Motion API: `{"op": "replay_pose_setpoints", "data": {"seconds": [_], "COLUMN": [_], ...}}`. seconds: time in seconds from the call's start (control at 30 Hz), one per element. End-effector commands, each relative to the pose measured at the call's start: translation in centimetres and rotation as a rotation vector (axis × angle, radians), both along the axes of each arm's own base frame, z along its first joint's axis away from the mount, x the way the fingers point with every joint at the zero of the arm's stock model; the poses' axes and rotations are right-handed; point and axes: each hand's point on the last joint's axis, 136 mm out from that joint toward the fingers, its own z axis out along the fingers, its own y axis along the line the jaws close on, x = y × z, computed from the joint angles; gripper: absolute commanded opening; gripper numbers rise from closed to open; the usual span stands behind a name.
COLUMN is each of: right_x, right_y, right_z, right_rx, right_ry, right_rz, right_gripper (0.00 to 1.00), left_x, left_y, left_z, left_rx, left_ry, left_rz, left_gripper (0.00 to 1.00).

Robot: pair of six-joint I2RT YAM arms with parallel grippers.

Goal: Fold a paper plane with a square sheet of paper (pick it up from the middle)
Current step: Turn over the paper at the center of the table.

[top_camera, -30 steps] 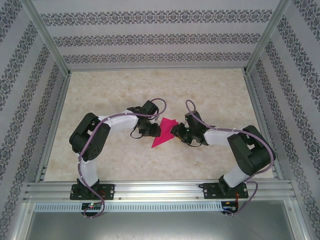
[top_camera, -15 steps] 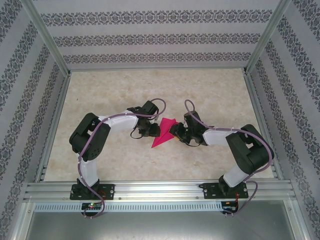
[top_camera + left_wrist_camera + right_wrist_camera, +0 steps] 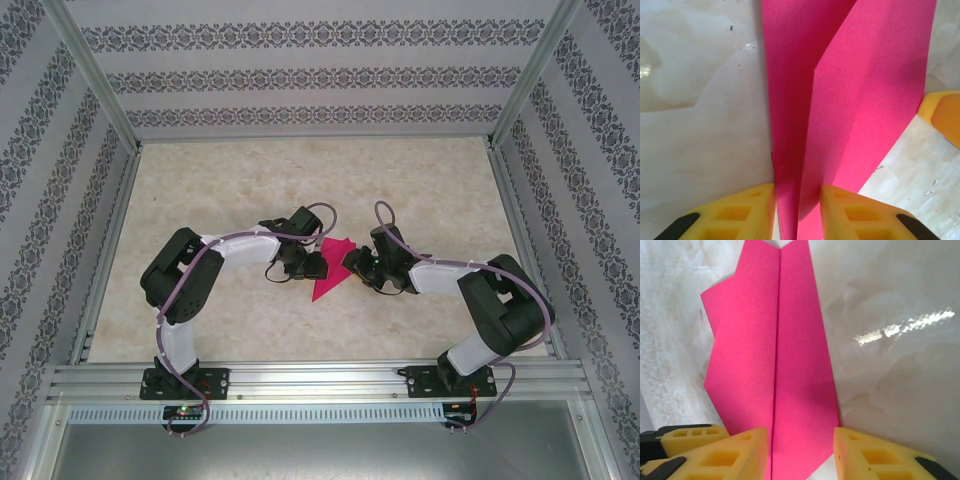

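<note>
Surrounding paper plane [image 3: 333, 270]: marbled table [image 3: 230, 190]

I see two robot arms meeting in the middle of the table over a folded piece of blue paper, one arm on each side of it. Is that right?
Not quite. The folded paper is bright magenta-pink, not blue, as the top external view shows. The rest holds: it lies mid-table, with the left arm and right arm meeting over it from either side.

Top camera overlooks whole table [image 3: 220, 180]; wrist cameras close, downward (all share paper [image 3: 330, 270]).
</note>
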Motion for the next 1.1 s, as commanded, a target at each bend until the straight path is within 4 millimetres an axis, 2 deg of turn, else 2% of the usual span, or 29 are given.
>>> {"op": "replay_pose_setpoints", "data": {"seconds": [0.0,0.13,0.33,0.5,0.77,1.07], "right_x": [-0.1,-0.3,0.1,0.2,0.6,1.0], "right_y": [0.2,-0.6,-0.8,-1.0,1.5,2.2], "right_z": [-0.5,-0.7,0.6,0.1,0.1,0.4], "right_rx": [0.002,-0.035,-0.054,-0.068,0.036,0.063], "right_ry": [0.010,0.006,-0.032,-0.025,-0.037,-0.046], "right_rz": [-0.006,-0.009,-0.001,-0.002,0.046,0.057], "right_gripper": [0.39,0.39,0.40,0.41,0.39,0.39], "left_x": [-1.1,-1.1,-1.3,-1.3,-1.3,-1.5], "left_y": [-0.8,-0.8,-0.4,-0.6,-0.8,-1.2], "left_z": [0.3,0.5,-0.2,-0.2,-0.1,0.0], "left_rx": [-0.036,-0.032,-0.006,-0.010,-0.011,-0.021], "left_ry": [0.023,0.017,0.022,0.022,0.022,0.024], "left_rz": [-0.013,-0.015,-0.019,-0.022,-0.034,-0.045], "left_gripper": [0.31,0.31,0.30,0.30,0.30,0.29]}}
